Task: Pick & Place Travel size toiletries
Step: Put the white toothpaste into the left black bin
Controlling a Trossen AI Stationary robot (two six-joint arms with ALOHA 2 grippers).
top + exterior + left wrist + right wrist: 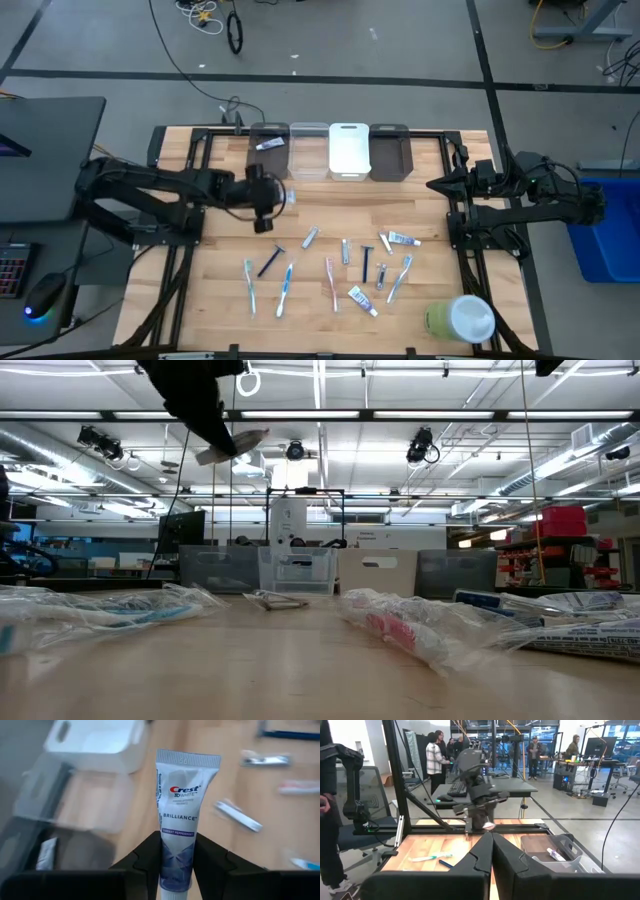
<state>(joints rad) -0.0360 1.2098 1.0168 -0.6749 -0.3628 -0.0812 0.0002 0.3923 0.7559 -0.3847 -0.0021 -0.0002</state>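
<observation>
Wooden counter (230, 300) sat in an open lab floor, people and desks visible beyond the left edge. Four bins lined the far edge: dark bin (269, 150), clear bin (308, 152), white bin (349, 150), dark bin (389, 153).

Left claw (268, 197) was raised clear of the counter, clamped on a toothpaste tube (182, 820) by its cap end, crimped end pointing away from the fingers (150, 857). It hung just short of the bin row, nearest the left dark bin, which already held one small tube (269, 145). Bare wood lay under it.

Remaining toiletries (330, 270) were spread across the near half, well apart from the left claw. Green-and-white container (460, 318) lay at the near right corner.

Right claw (437, 184) was clenched empty, parked by the right edge, beside the bin row.
</observation>
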